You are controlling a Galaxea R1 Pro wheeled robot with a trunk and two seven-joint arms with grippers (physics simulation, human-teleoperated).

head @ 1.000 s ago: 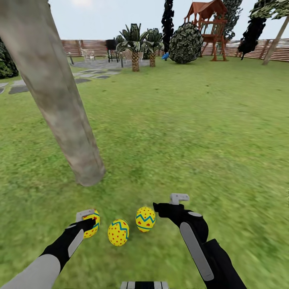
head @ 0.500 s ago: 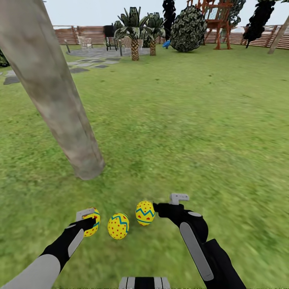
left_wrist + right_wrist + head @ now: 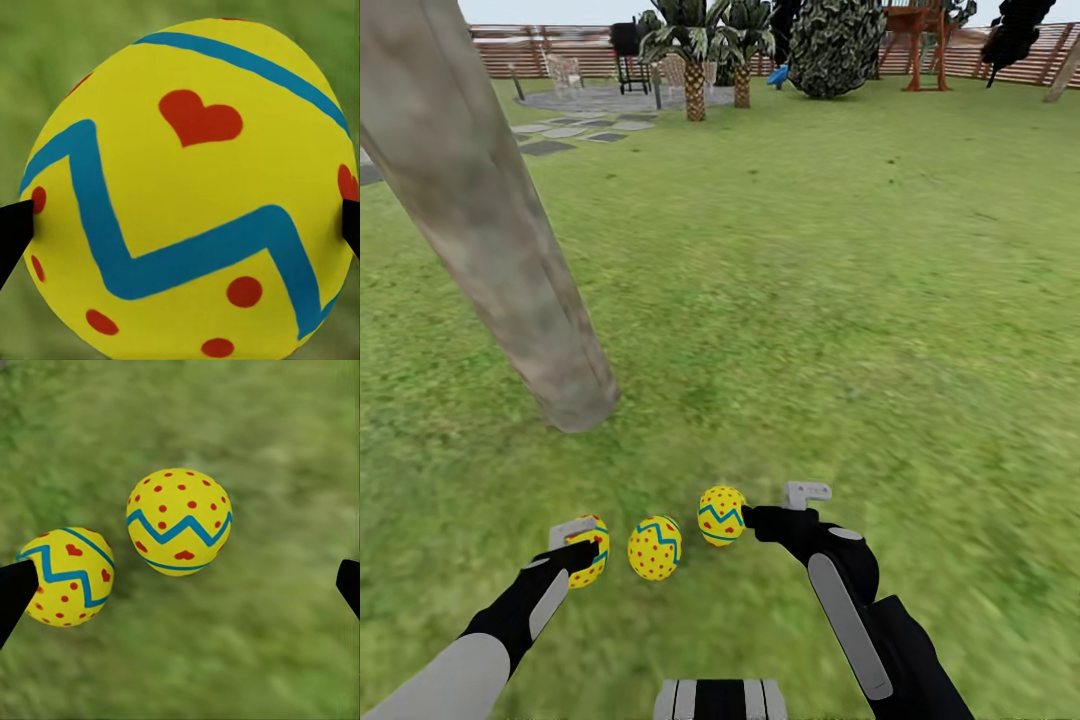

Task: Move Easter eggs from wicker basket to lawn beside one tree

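Grass of the lawn (image 3: 840,300) spreads around you in every direction, with the tree (image 3: 490,250) leaning up from its base ahead of your left arm; take that trunk as your landmark. Far beyond the tree you can see a slatted wooden fence (image 3: 560,45), grey stepping stones (image 3: 565,135), two short palms (image 3: 695,50), a round dark bush (image 3: 835,45) and the legs of a red playset (image 3: 920,40). On your side of the trunk base, three Easter eggs sit in a rough row. The left egg (image 3: 590,550) lies closest in line with the trunk base, and your left gripper (image 3: 575,545) is clamped around it; in the left wrist view that egg (image 3: 187,187) sits between both dark fingertips (image 3: 13,229), which press its sides, though you cannot tell whether it touches the grass. The middle egg (image 3: 655,547) rests on the grass just beside it, a little farther from the tree. The right egg (image 3: 721,515) lies on the grass farther to the side of the trunk, just beside the tip of your right gripper (image 3: 780,510). In the right wrist view the jaws are spread wide apart and grip nothing, with the nearer egg (image 3: 180,521) well within the gap and another egg (image 3: 66,577) close to one fingertip (image 3: 15,589).
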